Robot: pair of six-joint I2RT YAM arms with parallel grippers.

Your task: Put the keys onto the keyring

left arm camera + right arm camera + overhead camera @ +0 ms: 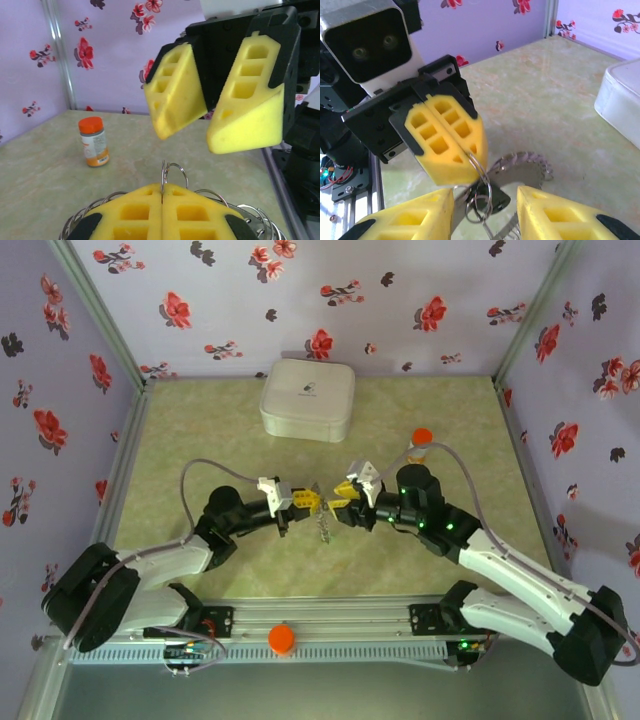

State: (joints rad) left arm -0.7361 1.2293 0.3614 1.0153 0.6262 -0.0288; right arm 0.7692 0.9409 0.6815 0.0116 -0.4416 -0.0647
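My left gripper (303, 503) is shut on a thin metal loop (173, 174) above the table's middle. In the right wrist view that loop (481, 170) joins the dark key's black head (499, 198), and the keyring (527, 167), dark grey with a beaded edge, hangs behind and below it. From above, the bunch (322, 526) dangles between both grippers. My right gripper (346, 503) faces the left one and stands open, its fingers (407, 220) on either side of the bunch without touching it. It also appears open in the left wrist view (190, 140).
A white rounded-square case (307, 398) sits at the back of the green mat. An orange-capped bottle (93, 141) stands at the back right (421, 436). An orange knob (281, 638) sits on the front rail. Floral walls close three sides.
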